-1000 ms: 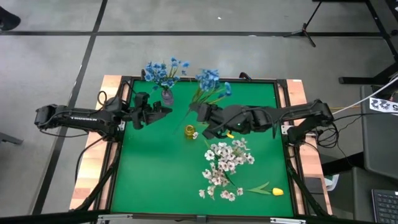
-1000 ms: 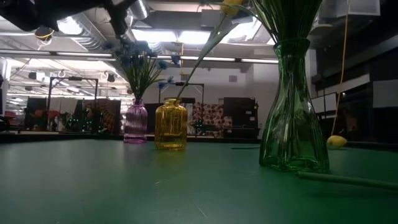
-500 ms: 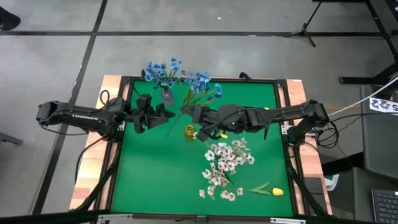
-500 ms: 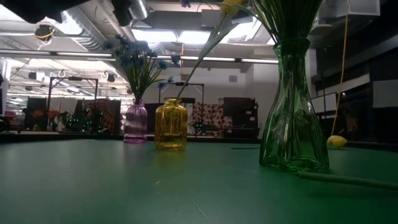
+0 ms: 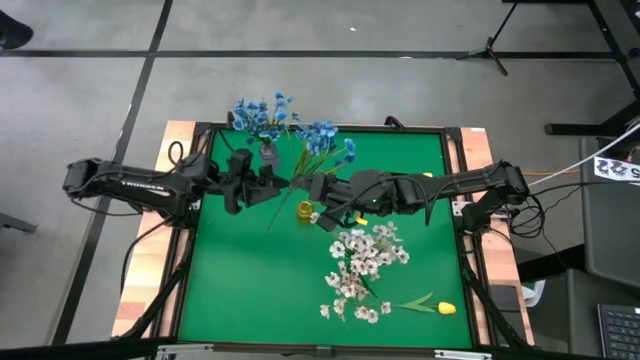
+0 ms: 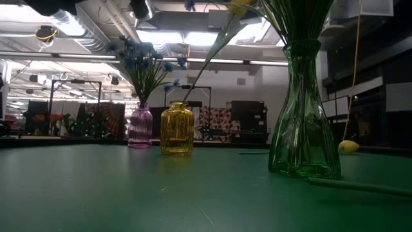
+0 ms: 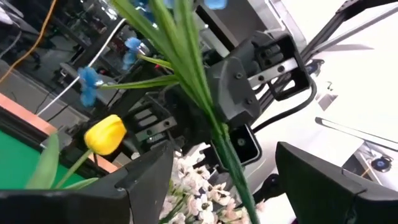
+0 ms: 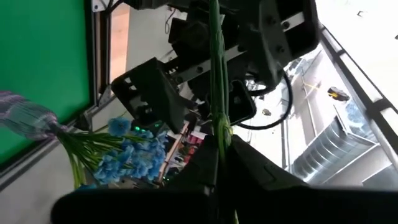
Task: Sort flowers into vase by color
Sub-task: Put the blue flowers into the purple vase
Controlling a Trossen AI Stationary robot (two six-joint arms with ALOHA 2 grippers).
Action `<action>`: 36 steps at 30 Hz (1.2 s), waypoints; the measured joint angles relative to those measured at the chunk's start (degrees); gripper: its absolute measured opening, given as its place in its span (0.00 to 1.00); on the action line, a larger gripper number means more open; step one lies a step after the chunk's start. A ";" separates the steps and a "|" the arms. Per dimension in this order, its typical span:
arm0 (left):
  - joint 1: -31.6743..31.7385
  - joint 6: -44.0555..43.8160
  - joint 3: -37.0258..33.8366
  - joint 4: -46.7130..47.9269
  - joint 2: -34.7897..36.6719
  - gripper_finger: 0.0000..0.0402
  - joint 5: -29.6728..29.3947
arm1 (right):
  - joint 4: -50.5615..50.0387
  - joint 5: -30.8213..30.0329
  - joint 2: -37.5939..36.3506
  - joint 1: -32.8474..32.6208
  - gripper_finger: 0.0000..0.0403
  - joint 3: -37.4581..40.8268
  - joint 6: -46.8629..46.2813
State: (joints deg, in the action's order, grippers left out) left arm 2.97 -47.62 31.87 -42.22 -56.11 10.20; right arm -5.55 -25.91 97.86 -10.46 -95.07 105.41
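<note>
**Blue sprig held between two arms over the bench**

Green felt covers the bench [image 5: 250, 290], framed in wood on a grey floor. At centre left of the high view my left fingers [image 5: 270, 186] stand spread wide on either side of a green stem, not clamped. Above them sits the purple vase [image 5: 268, 154] with blue flowers. At centre my right fingers [image 5: 312, 188] are pinched shut on the blue sprig [image 5: 322, 137], blossoms toward the upper edge. Just below stands the yellow vase [image 5: 305, 211]. White flowers [image 5: 362, 262] lie lower right, a yellow tulip [image 5: 446, 308] beyond them.
</note>
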 joint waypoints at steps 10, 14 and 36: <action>-2.09 1.27 2.37 0.08 -3.69 0.69 0.09 | -0.58 0.02 0.36 0.00 0.05 0.00 -0.23; -2.80 1.52 3.00 0.07 -4.69 0.69 0.15 | -0.84 -0.55 1.04 0.00 0.05 -0.09 -0.21; -2.91 4.24 2.99 1.72 -4.96 0.22 -0.31 | -1.54 -1.92 1.64 -0.04 0.05 -0.07 -0.15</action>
State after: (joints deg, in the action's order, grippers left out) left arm 0.05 -43.38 34.86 -40.50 -61.07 9.89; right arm -7.09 -27.83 99.50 -10.50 -95.13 105.25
